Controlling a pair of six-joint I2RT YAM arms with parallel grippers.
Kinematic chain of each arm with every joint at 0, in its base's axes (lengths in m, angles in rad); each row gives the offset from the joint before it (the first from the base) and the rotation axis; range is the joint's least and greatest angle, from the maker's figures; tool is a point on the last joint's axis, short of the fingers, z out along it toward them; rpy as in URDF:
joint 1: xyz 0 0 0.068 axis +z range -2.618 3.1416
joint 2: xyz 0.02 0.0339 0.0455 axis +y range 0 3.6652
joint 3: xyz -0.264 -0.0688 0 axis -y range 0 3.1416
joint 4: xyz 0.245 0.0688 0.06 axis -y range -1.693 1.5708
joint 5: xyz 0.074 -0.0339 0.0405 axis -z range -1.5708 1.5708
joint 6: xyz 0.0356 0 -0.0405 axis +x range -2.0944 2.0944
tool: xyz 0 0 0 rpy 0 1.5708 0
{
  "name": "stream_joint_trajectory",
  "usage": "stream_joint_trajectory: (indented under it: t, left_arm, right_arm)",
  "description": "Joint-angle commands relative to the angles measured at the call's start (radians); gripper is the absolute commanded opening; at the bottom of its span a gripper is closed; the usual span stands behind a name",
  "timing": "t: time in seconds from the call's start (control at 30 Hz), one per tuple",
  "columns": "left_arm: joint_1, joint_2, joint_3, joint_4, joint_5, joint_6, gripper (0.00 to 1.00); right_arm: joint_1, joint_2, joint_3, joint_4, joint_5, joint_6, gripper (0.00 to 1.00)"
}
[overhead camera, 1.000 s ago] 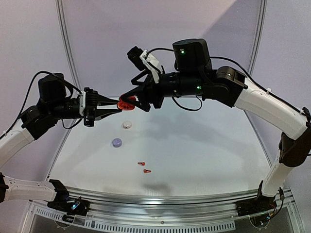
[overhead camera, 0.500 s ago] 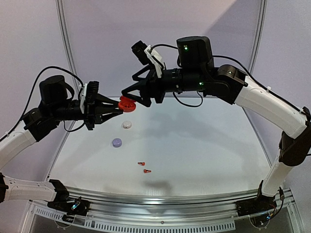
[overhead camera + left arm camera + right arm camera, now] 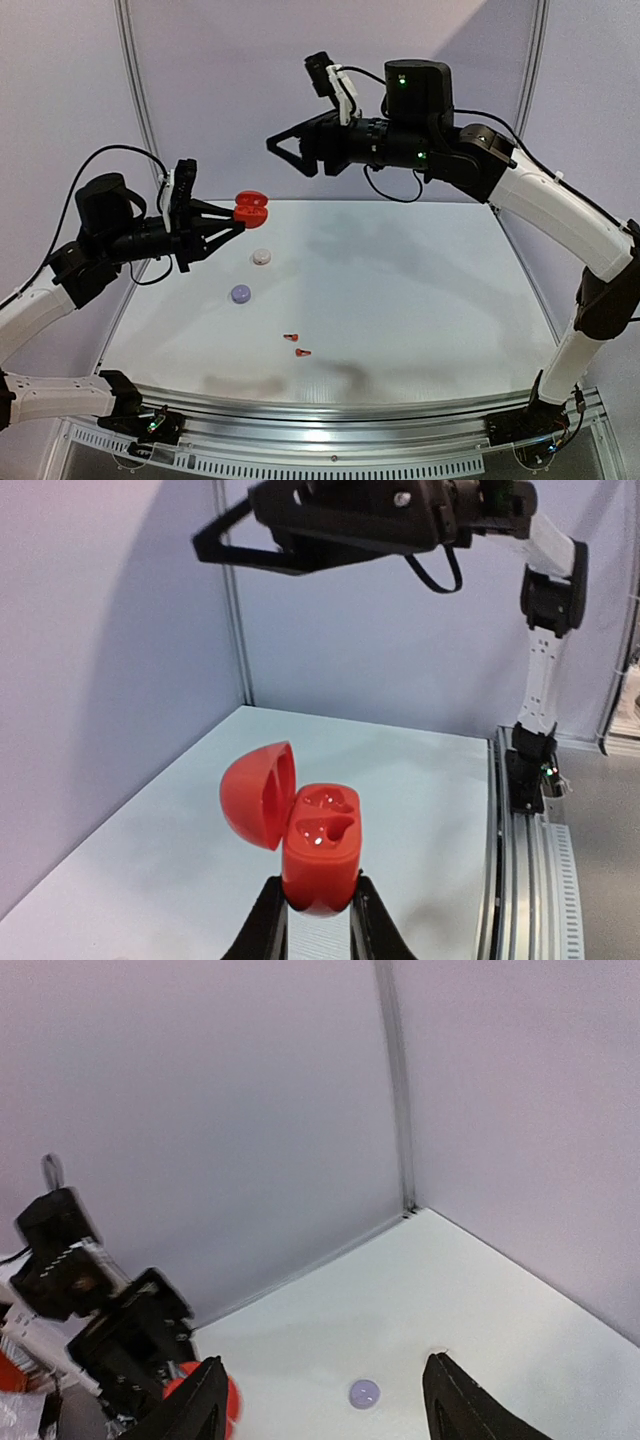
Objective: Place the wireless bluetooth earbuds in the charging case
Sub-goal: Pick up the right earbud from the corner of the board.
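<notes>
The left claw (image 3: 318,898) is clamped on the lower end of the red case (image 3: 320,842) and holds it in the air above the left side of the table (image 3: 420,300). The case's lid (image 3: 256,794) is swung open upward, and both sockets inside are bare. The right claw (image 3: 284,146) hangs higher and to the right of the case, its jaws apart with nothing between them.

One red earbud (image 3: 291,337) and a second red earbud (image 3: 302,352) lie just beside each other on the table toward the near edge, well apart from both claws and below the held case. A white round case (image 3: 261,257) and a lavender round case (image 3: 240,293) sit closed on the table between the earbuds and the left claw.
</notes>
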Motion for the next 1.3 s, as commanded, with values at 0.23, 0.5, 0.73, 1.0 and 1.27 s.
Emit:
stream_joint_trajectory:
  t: [0.23,0.5,0.73,1.0,1.27]
  left_arm:
    - [0.09,-0.158,-0.145,0.119,-0.211,-0.206,0.0]
    - [0.216,-0.308,-0.305,0.183,-0.169,-0.227,0.0]
    - [0.24,-0.397,-0.383,0.17,-0.149,-0.221,0.0]
    - [0.239,-0.407,-0.42,0.219,-0.134,-0.211,0.0]
    - [0.241,-0.407,-0.411,0.198,-0.118,-0.192,0.0]
  right_arm:
    - [-0.059,0.174,0.024,-0.468,0.165,0.197,0.52]
    - [-0.026,0.439,0.132,-0.648,0.028,0.112,0.41]
    - [0.012,0.539,0.107,-0.604,0.059,0.246,0.38]
    - [0.109,0.572,0.043,-0.535,0.075,-0.02,0.46]
    - [0.113,0.62,0.05,-0.579,0.01,-0.124,0.45]
